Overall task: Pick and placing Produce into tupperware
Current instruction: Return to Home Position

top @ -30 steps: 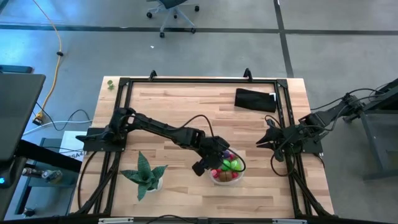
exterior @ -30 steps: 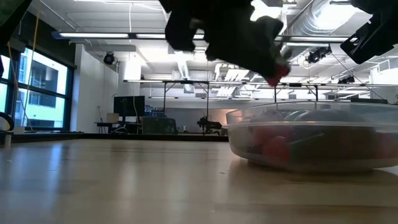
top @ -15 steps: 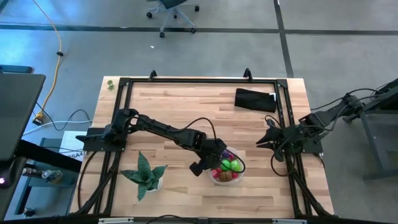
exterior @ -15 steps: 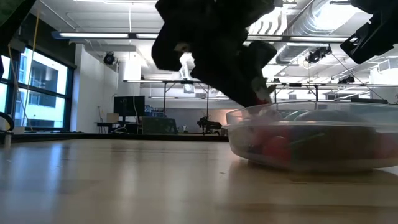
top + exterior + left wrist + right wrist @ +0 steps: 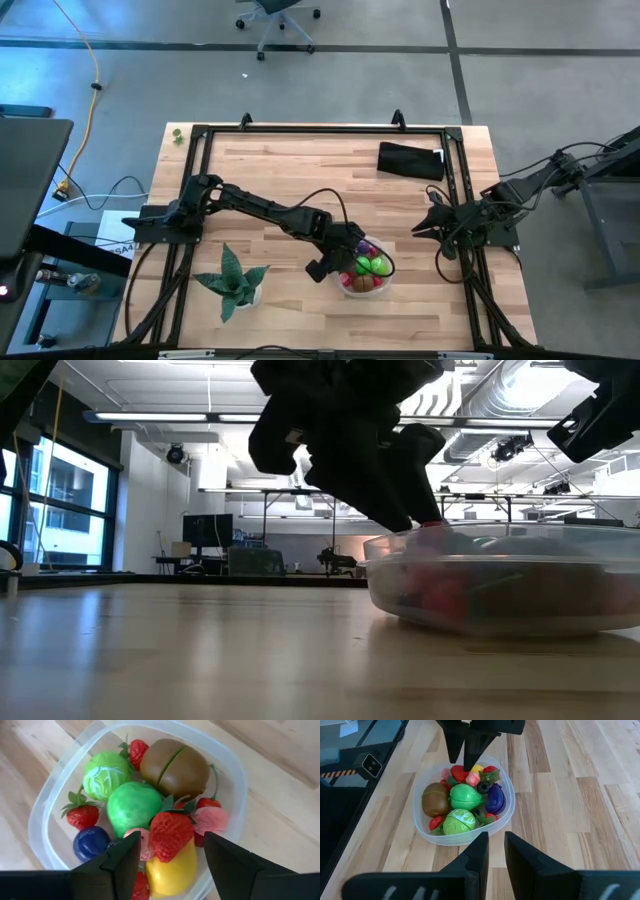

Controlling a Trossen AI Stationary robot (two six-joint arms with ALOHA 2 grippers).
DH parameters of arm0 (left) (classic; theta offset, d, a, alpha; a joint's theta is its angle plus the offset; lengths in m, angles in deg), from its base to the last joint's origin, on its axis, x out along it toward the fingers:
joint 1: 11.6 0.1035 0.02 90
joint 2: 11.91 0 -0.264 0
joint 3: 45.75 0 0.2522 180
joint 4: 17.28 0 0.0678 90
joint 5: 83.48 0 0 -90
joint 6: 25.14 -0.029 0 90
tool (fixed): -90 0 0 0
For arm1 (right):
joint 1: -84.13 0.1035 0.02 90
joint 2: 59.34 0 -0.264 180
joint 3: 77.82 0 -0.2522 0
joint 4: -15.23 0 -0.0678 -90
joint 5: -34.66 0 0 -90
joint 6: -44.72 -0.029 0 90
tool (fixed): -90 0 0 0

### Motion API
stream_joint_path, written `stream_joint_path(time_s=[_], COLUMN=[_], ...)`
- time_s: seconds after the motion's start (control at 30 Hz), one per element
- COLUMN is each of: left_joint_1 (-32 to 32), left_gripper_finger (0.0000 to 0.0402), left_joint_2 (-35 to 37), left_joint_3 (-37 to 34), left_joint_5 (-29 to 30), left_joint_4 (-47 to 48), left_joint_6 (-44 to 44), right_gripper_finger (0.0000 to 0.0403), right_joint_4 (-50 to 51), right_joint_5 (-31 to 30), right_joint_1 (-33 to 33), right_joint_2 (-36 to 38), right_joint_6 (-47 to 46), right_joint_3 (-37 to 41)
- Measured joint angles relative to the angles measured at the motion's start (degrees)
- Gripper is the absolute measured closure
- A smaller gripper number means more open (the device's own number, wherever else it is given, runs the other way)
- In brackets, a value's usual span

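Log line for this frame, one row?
left gripper: open, above tupperware | strawberry: atop other produce, ungripped | right gripper: shut, idle at table's right side

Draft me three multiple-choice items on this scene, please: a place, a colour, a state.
1. Where does the left gripper hang? A) over the floor B) over the tupperware C) over bare wood
2. What colour is the pouch? A) black B) red C) white
3. How do the left gripper's jaws stand? A) shut on a cherry B) shut on nothing C) open
B: its wrist view looks into the tupperware. A: black in the high view. C: fingers apart above the strawberry.
The right gripper waits at the right edge of the table.
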Motion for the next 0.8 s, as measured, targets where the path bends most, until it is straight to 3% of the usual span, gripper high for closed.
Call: stream_joint_path(time_s=[0.1,0.27,0.43,0.8], left_joint_1=[0.04,1.02,3.96,17.51], left_gripper_finger=[0.0191,0.0202,0.0218,0.0245], left_joint_2=[0.21,1.76,4.7,10.71], left_joint_3=[0.61,7.16,12.36,11.23], left_joint_5=[-1.68,-2.01,0.93,1.64], left_joint_4=[1.75,13.78,22.46,28.51], left_joint_6=[-0.11,-0.09,-0.54,-4.41], right_gripper_finger=[0.0352,0.0352,0.0352,0.0352], right_joint_4=[0.0,0.0,0.02,0.02], right_joint_5=[0.0,0.0,0.0,0.0], right_joint_1=[0.01,0.0,0.0,0.0], right_joint_2=[0.0,0.01,0.02,0.0], right_joint_6=[0.0,0.0,0.0,0.0], right_joint_3=[0.0,0.0,0.0,0.0])
